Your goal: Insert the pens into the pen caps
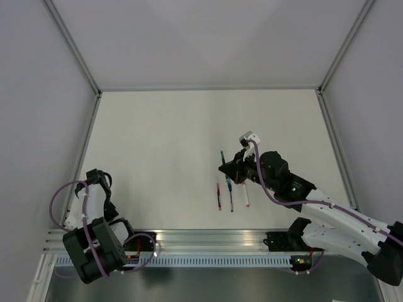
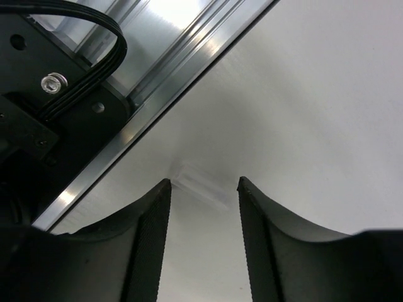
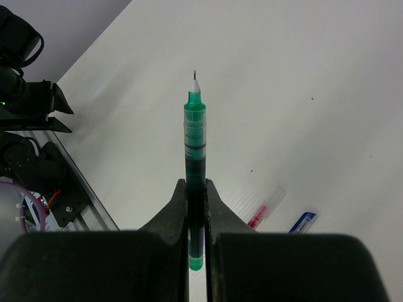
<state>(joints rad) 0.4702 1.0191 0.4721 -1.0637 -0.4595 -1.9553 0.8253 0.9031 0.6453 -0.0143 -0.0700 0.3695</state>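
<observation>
My right gripper (image 3: 196,189) is shut on the green pen (image 3: 194,135) and holds it above the table, its bare tip pointing away from the wrist. In the top view the gripper (image 1: 228,167) is just above a row of three pens on the table: red pen (image 1: 218,196), blue pen (image 1: 230,196), white pen (image 1: 245,195). The ends of the red pen (image 3: 264,210) and the blue pen (image 3: 303,221) show below the gripper. My left gripper (image 2: 204,182) is open and empty near the rail. A faint clear short tube (image 2: 200,186) lies by its fingertips. The tube is a separate pen cap.
The left arm (image 1: 96,189) is folded at the near left corner beside the aluminium rail (image 1: 208,238), which also shows in the left wrist view (image 2: 157,82). Metal frame posts (image 1: 337,145) and white walls bound the table on the left, right and far sides.
</observation>
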